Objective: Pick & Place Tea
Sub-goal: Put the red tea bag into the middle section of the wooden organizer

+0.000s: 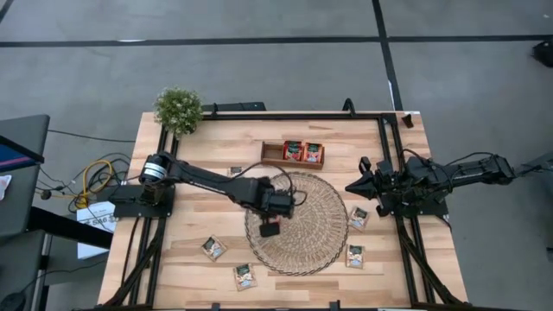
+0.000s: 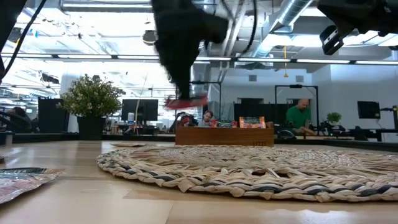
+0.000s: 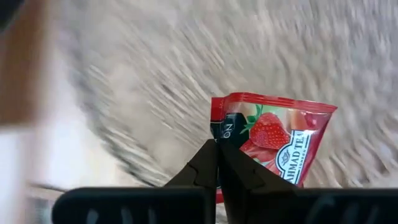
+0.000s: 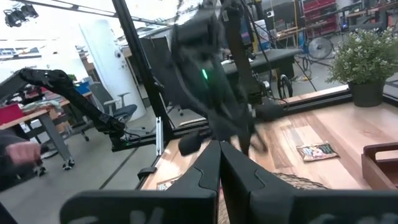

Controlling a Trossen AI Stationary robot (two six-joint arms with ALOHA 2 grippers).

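Sachets: one red (image 3: 273, 146) pinched in left jaws, two in tray (image 1: 293, 160), five whitish on table (image 1: 190, 164); right jaws pressed together.

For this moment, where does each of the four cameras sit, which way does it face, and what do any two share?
High: overhead, straight down on table; both arms show.
Low: table height, level across woven mat; left gripper holding red sachet above.
Left wrist: past own shut fingers gripping the red sachet.
Right wrist: past own shut fingers, toward left arm.
Shared: high and low both show wooden tray.
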